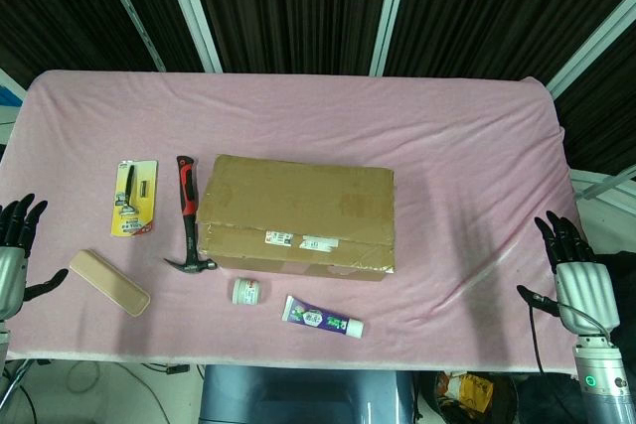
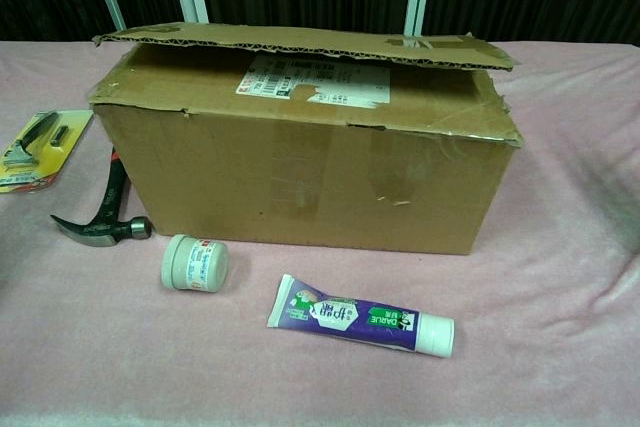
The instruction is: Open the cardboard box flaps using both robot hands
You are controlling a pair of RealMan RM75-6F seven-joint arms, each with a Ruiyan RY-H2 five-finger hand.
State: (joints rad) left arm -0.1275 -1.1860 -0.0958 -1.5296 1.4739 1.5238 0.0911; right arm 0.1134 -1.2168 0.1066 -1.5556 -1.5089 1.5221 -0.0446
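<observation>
A brown cardboard box [image 1: 296, 213] [image 2: 300, 157] stands in the middle of the pink table. Its top flaps [image 2: 310, 47] lie nearly flat, the far flap lifted a little above the near one. My left hand [image 1: 14, 245] hangs at the table's left edge with fingers spread, holding nothing, well away from the box. My right hand [image 1: 576, 270] is at the right edge, fingers apart and empty, also far from the box. Neither hand appears in the chest view.
A red-handled hammer [image 1: 187, 215] [image 2: 105, 207] lies left of the box. A yellow blister pack [image 1: 134, 198] [image 2: 40, 147] and a tan block [image 1: 109, 282] sit further left. A small white jar [image 1: 246, 292] [image 2: 195, 263] and a purple tube [image 1: 323, 316] [image 2: 360, 315] lie before the box.
</observation>
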